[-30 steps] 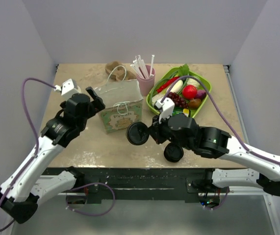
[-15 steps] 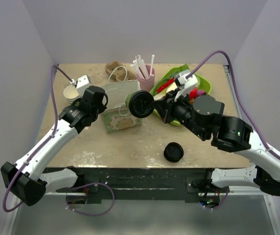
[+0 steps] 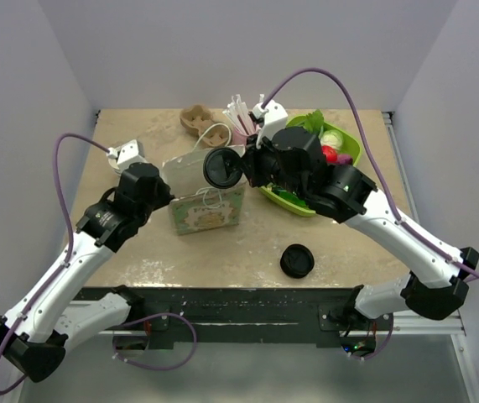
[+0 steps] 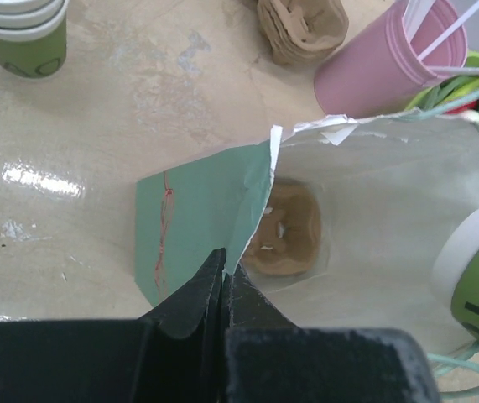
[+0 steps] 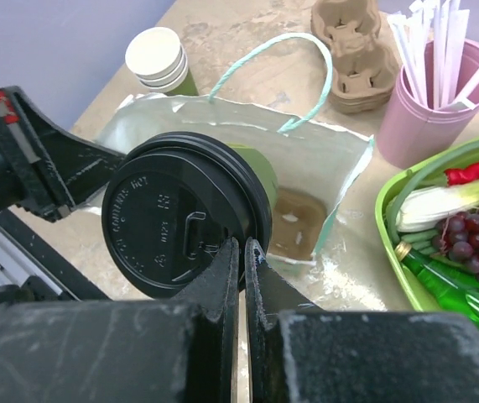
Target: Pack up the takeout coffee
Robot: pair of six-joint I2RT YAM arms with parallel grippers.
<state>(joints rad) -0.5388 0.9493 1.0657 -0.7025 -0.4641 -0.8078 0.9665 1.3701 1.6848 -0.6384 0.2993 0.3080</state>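
Observation:
The takeout coffee (image 3: 222,168), a green-sided paper cup with a black lid (image 5: 172,227), hangs tilted on its side over the open mouth of the paper bag (image 3: 207,206). My right gripper (image 5: 241,248) is shut on the lid's rim. My left gripper (image 4: 225,262) is shut on the bag's left top edge (image 4: 252,201) and holds the mouth open. A brown cup carrier (image 4: 281,228) lies at the bottom of the bag. The cup's base (image 4: 478,273) shows at the right in the left wrist view.
A low stack of black lids (image 3: 297,261) lies near the front edge. A pink cup of straws (image 5: 436,113), brown carriers (image 5: 348,34) and stacked paper cups (image 5: 162,59) stand behind the bag. A green tray (image 3: 306,206) of food sits to the right.
The right arm has carried the coffee from the table's front up and back to above the bag's mouth. The left gripper has shut on the bag's edge.

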